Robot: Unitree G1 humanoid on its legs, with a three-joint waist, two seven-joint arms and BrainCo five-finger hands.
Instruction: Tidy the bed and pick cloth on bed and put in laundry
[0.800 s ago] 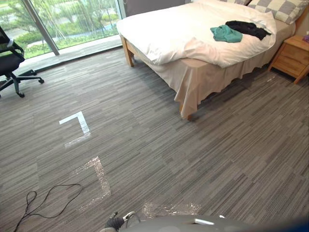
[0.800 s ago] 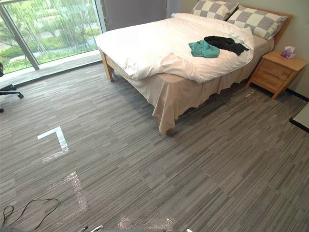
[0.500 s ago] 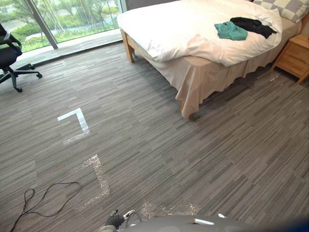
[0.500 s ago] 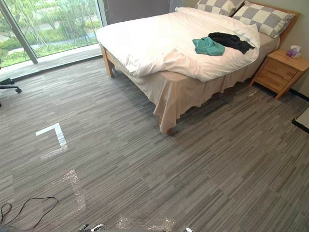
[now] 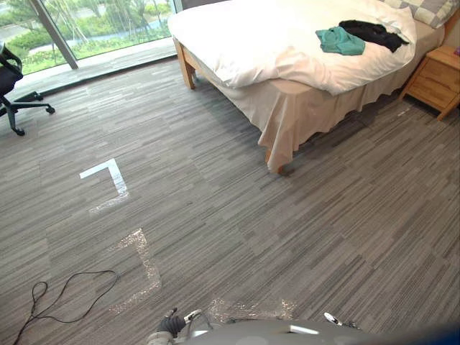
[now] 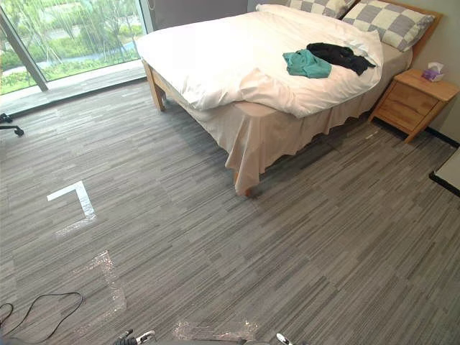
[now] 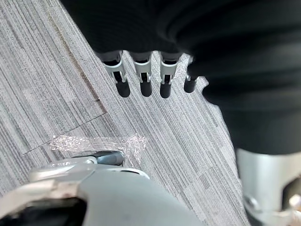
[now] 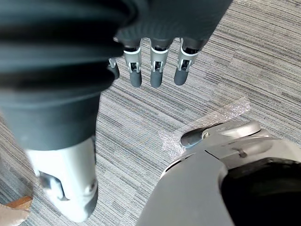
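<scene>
A teal cloth (image 5: 339, 41) and a black cloth (image 5: 374, 32) lie crumpled side by side on the white duvet of the bed (image 5: 266, 43), near the pillows (image 6: 388, 21). The bed stands far ahead to the right across the floor. My left hand (image 7: 141, 77) hangs down over the grey carpet with straight, relaxed fingers and holds nothing. My right hand (image 8: 155, 66) hangs the same way, open and empty, above the carpet.
A wooden nightstand (image 6: 410, 100) with a tissue box (image 6: 433, 71) stands right of the bed. An office chair (image 5: 13, 86) sits far left by the glass wall (image 6: 65, 36). White and clear tape marks (image 5: 108, 176) lie on the carpet between me and the bed.
The whole picture has shifted up and a little sideways, so the camera has moved. The cloths lie where they were on the bed.
</scene>
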